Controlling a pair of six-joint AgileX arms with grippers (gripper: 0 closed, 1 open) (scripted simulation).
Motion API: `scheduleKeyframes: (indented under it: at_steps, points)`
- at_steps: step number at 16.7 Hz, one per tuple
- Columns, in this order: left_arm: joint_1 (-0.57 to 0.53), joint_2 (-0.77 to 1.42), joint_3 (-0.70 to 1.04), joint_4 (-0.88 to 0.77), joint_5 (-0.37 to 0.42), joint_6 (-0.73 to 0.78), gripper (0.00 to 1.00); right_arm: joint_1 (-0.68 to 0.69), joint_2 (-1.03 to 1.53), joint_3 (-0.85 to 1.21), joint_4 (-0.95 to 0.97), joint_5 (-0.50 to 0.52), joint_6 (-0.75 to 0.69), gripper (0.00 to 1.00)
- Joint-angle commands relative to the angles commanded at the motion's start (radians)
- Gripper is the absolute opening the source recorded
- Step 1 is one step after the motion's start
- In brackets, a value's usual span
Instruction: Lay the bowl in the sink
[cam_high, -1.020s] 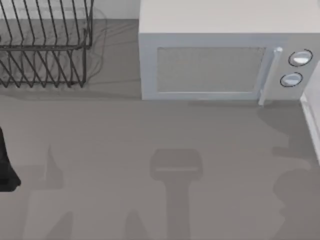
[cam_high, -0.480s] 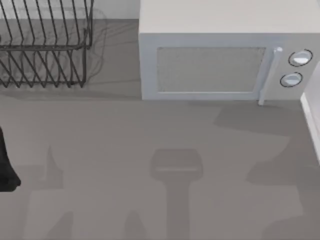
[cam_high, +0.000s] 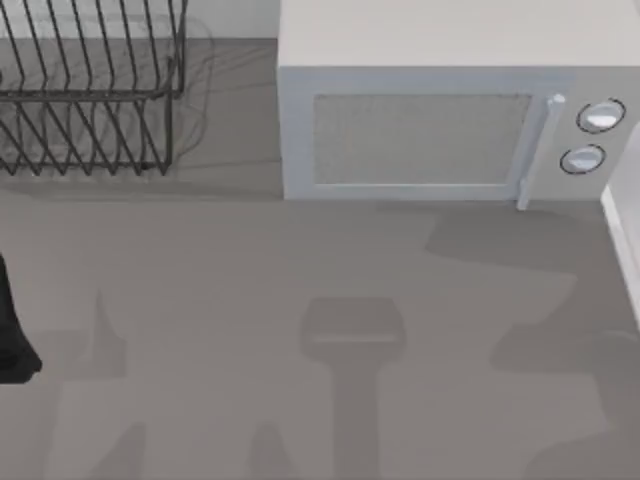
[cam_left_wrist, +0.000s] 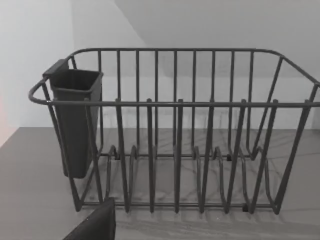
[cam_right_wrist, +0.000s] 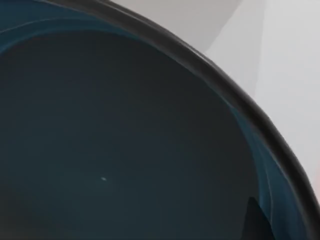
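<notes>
The grey table (cam_high: 200, 300) carries a white microwave (cam_high: 440, 120) at the back, its door shut and 2 round knobs (cam_high: 592, 137) at its right, and a dark wire dish rack (cam_high: 85, 90) at the back left with a dark cup (cam_left_wrist: 75, 120) clipped to 1 end. The left arm (cam_high: 12, 330) sits parked at the table's left edge, facing the rack. The bowl (cam_right_wrist: 125, 140) lies close under the right wrist camera, dark blue inside. Whether either arm's jaws are open cannot be told.
</notes>
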Motion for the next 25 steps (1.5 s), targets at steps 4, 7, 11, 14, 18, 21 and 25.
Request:
scheduleKeyframes:
  at_steps: [4, 7, 11, 14, 18, 21, 25]
  points:
    - [0.0, 0.0, 0.0, 0.0, 0.0, 0.0, 1.0, -0.011, 0.141, -0.015, 0.152, 0.002, 0.0, 0.0]
    - [0.0, 0.0, 0.0, 0.0, 0.0, 0.0, 1.0, -0.015, 0.313, -0.036, 0.353, 0.003, -0.001, 0.0]
    - [0.0, 0.0, 0.0, 0.0, 0.0, 0.0, 1.0, -0.013, 0.534, -0.072, 0.616, 0.003, -0.004, 0.0]
    - [0.0, 0.0, 0.0, 0.0, 0.0, 0.0, 1.0, -0.008, 0.658, -0.096, 0.761, 0.006, -0.005, 0.0]
    - [0.0, 0.0, 0.0, 0.0, 0.0, 0.0, 1.0, -0.005, 0.707, -0.107, 0.816, 0.008, -0.005, 0.0]
    - [0.0, 0.0, 0.0, 0.0, 0.0, 0.0, 1.0, -0.005, 0.707, -0.107, 0.816, 0.008, -0.005, 0.0]
    - [0.0, 0.0, 0.0, 0.0, 0.0, 0.0, 1.0, -0.005, 0.707, -0.107, 0.816, 0.008, -0.005, 0.3]
